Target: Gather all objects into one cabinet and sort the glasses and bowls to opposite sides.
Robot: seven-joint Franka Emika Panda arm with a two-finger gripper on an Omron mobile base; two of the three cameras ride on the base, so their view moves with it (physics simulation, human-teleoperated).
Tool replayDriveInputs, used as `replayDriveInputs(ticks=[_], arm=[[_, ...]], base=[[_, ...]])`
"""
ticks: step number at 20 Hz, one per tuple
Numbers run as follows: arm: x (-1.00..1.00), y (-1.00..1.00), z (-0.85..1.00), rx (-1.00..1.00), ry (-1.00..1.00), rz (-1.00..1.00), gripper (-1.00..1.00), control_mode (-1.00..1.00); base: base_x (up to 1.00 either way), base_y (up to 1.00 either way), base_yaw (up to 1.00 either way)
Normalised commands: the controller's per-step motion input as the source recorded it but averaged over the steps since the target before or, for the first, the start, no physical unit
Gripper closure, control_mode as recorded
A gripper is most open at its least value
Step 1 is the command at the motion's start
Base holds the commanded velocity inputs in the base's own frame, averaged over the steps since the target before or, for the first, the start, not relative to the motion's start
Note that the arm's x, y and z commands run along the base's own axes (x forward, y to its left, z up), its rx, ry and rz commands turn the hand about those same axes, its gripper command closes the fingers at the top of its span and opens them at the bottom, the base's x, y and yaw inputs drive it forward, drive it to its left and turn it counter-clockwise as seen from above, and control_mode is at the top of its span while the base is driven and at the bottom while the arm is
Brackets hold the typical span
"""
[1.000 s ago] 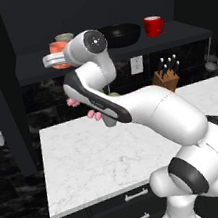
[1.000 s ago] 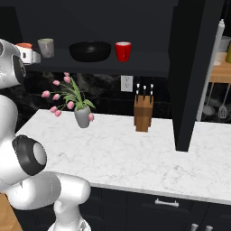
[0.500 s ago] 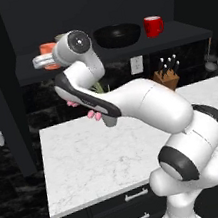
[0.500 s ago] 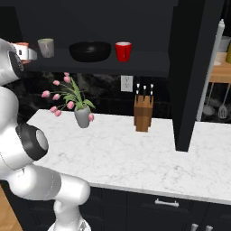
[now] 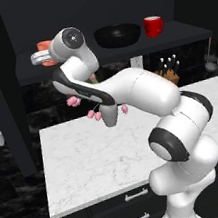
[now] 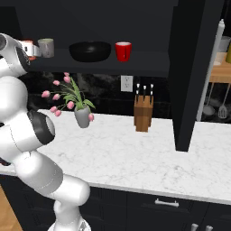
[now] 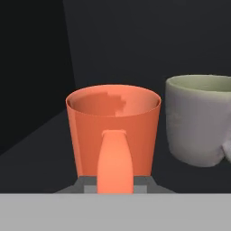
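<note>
Orange mug (image 7: 113,133): smooth, matte, tapered cup w/ rounded strap handle facing the hand cam, upright on the dark shelf (image 6: 135,63) of the black cabinet (image 6: 191,67). Pincer (image 7: 115,182) clamped on that handle; grey finger pads show at either side of the handle base. In hand view the grey-white mug (image 7: 200,119) sits at 3 o'clock of the orange one, just beside, a gap between them; its surface looks rougher, stone-like, pale greenish inside, handle stub at lower right.

Right base view, along the shelf: orange mug at far left by the wrist, grey-white mug next, then black bowl (image 6: 90,50), wide, shallow, glossy, w/ red mug (image 6: 123,51) at its 3 o'clock, bright, straight-sided, handle facing the camera.

Arm (image 5: 143,92): white glossy links, dark joints; rises from lower right of left base view, elbow bent over the counter (image 5: 89,160), forearm reaching up toward 10 o'clock, wrist level w/ the shelf, hand pointing horizontally left.

Counter is white marble w/ grey veining. On it a grey vase of pink tulips (image 6: 81,113), partly behind the forearm in left view, and a wooden knife block (image 6: 143,115).
</note>
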Motion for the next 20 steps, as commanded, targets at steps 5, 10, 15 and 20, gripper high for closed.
replayDriveInputs(ticks=[5, 10, 15, 20], arm=[[0.13, 0.2, 0.0, -0.03, 0.0, 0.04, 1.0, -1.0], [0.14, 0.26, 0.0, -0.03, 0.01, 0.07, 1.0, -1.0], [0.36, 0.19, 0.0, -0.01, 0.01, 0.05, 1.0, -1.0], [0.31, 0.13, -0.02, 0.0, 0.0, 0.02, 1.0, -1.0]], base=[[0.0, 0.0, 0.0], [0.0, 0.0, 0.0], [0.0, 0.0, 0.0], [0.0, 0.0, 0.0]])
